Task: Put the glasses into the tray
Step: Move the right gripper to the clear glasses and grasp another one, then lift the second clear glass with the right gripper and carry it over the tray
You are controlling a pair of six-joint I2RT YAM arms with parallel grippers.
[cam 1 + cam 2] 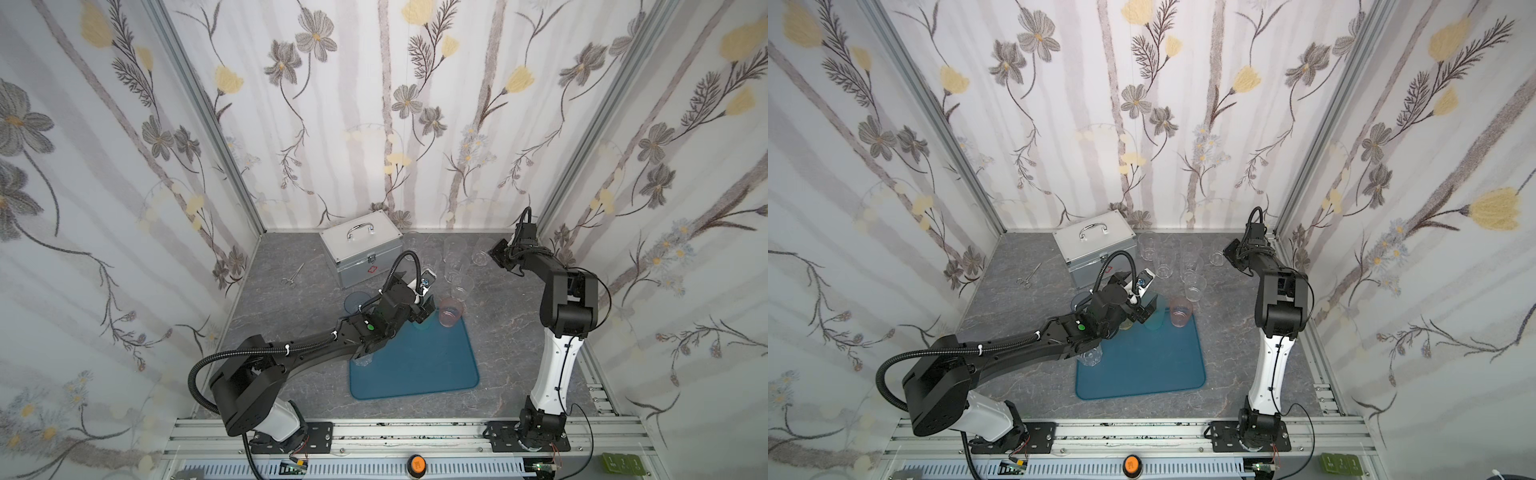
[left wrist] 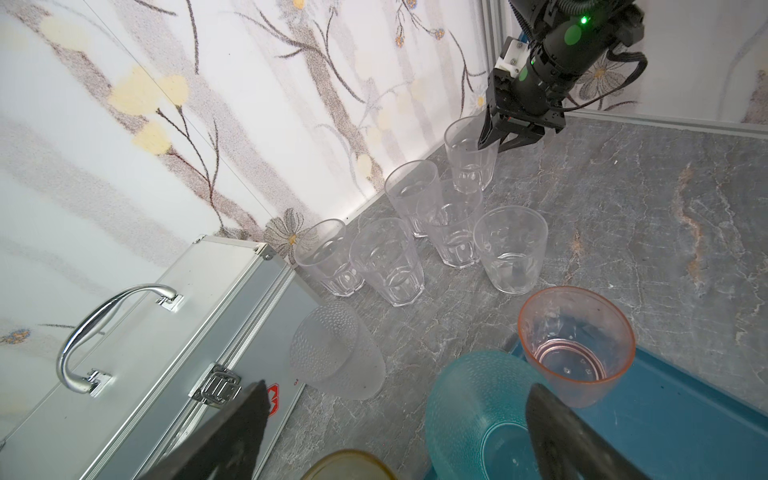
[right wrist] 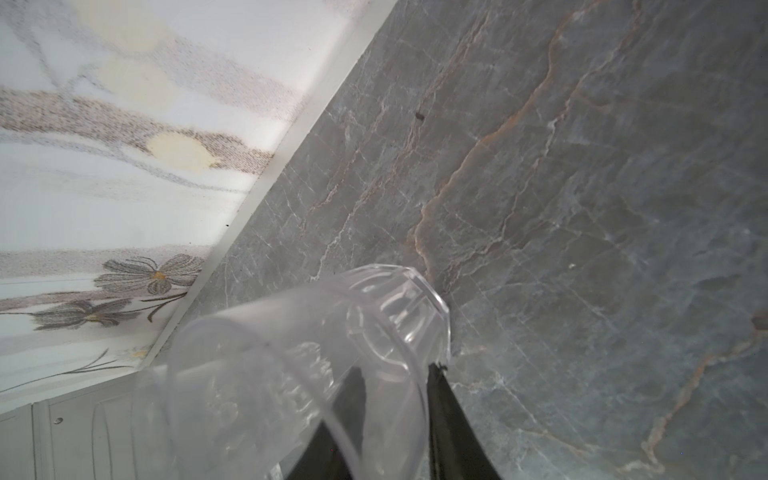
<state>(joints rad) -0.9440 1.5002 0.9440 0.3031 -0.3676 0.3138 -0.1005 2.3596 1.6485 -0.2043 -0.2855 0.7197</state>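
The teal tray (image 1: 415,374) (image 1: 1142,365) lies mid-table. A pink glass (image 1: 451,311) (image 2: 575,345) stands at its far corner, and a clear glass (image 1: 362,359) stands at its left edge under my left arm. My left gripper (image 1: 424,311) (image 2: 397,395) hangs open over the tray's far edge, above a teal glass (image 2: 478,403) and a yellow glass (image 2: 349,465). Several clear glasses (image 1: 455,266) (image 2: 386,262) stand near the back wall. My right gripper (image 1: 494,255) (image 3: 397,370) is closed on the wall of the rightmost clear glass (image 3: 291,353) (image 2: 469,162), one finger inside, one outside.
A silver case (image 1: 361,253) with a handle stands at the back left of the glasses. A dimpled clear glass (image 2: 336,349) sits beside it. Metal scissors (image 1: 293,276) lie left of the case. A blue glass (image 1: 355,301) stands behind my left arm. The back wall is close behind the right gripper.
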